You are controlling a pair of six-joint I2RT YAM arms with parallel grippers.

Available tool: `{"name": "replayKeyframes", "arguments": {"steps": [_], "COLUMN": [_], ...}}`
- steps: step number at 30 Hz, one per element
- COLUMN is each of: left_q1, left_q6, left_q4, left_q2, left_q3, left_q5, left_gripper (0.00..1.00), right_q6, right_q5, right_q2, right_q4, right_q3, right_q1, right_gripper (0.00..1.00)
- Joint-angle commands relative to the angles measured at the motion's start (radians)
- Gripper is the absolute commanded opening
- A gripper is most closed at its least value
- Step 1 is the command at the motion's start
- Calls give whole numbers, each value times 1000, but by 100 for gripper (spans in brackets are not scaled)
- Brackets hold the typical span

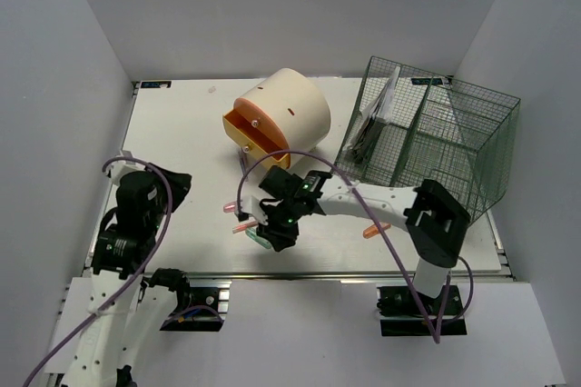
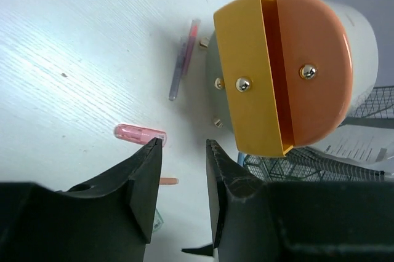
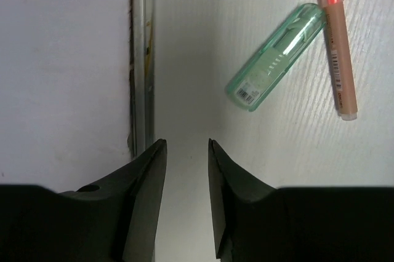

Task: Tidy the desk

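Right gripper (image 3: 186, 143) above grained white desk (image 3: 277, 170)

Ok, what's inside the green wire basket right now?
Papers stand leaning in the left compartment of the basket. The right compartment looks bare through the mesh; anything behind the papers is hidden.

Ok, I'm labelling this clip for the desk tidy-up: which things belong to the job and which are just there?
Job: white flat desk; green translucent plastic case; orange highlighter pen; pink translucent tube; dark slim pen; small orange stick; probably, as storage, cream cylinder container and dark green wire-mesh basket.
Just there: papers already in the basket; silver aluminium rail.
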Motion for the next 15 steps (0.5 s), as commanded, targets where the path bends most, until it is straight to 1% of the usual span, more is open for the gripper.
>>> {"name": "replayKeyframes", "arguments": {"steps": [1, 3, 4, 5, 8, 10, 15], "left_q1": [-3, -3, -3, -3, -3, -3, -3], "left_q6": [21, 18, 17, 14, 11, 8, 8], "left_q4": [-143, -168, -189, -200, -234, -257, -303], "left_q2": [-42, -53, -61, -73, -96, -107, -134], "left_q3": [64, 72, 81, 84, 102, 116, 151], "left_q5": [-87, -102, -105, -105, -113, -120, -128], "left_gripper": [45, 45, 45, 45, 45, 45, 45], "right_q6": [199, 254, 314, 343, 420, 472, 553], "right_q5": [97, 132, 137, 145, 194, 226, 345], "right_q2": [41, 72, 104, 113, 130, 139, 207], "right_q4": [72, 69, 64, 64, 95, 107, 80], "right_q3": [73, 118, 131, 142, 145, 147, 199], "right_q1": [35, 42, 52, 53, 68, 72, 84], "right_gripper": [40, 42, 45, 46, 50, 52, 49]}}
